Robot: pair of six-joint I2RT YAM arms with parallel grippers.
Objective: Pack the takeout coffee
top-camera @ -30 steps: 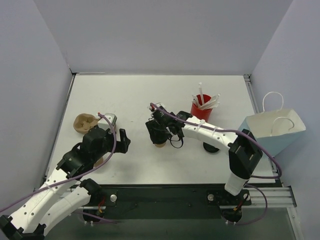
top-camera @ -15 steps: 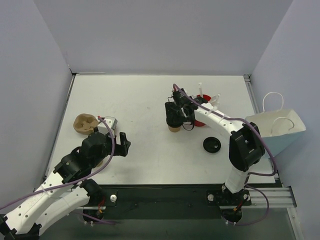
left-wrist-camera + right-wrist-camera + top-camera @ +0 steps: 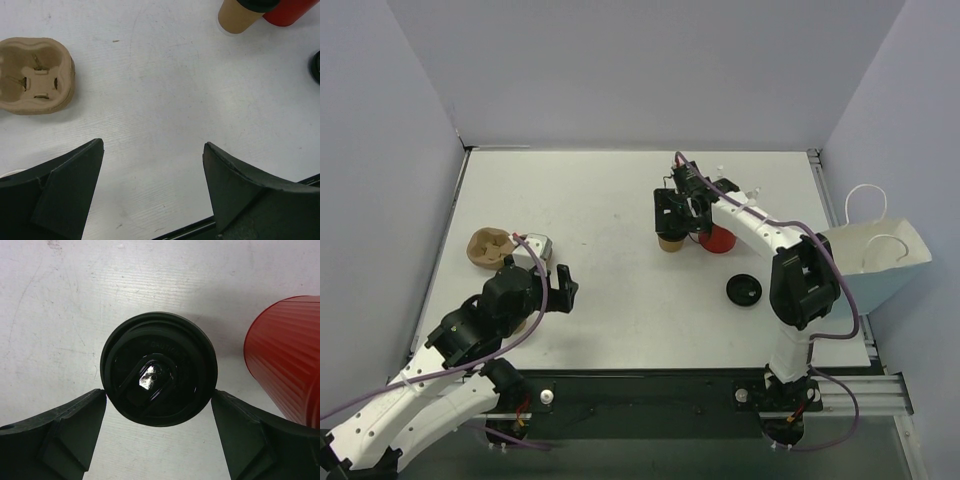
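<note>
**Coffee upright beside the red cup, our right gripper straddling it**

The takeout coffee (image 3: 159,382) stands upright just beside the red cup (image 3: 720,238), on the side away from the blue bag (image 3: 880,265), with its black lid facing straight up. Our right gripper (image 3: 158,392) hangs directly over it, jaws wide, one fingertip at each side of the lid's rim. We cannot tell whether they press it or stand just clear. The bag lies beyond the red cup, so we judge the carry must lift straight up and clear the straws. Our left gripper (image 3: 152,150), wide and empty, sits well away from the red cup, so the right arm is nearer.
</note>
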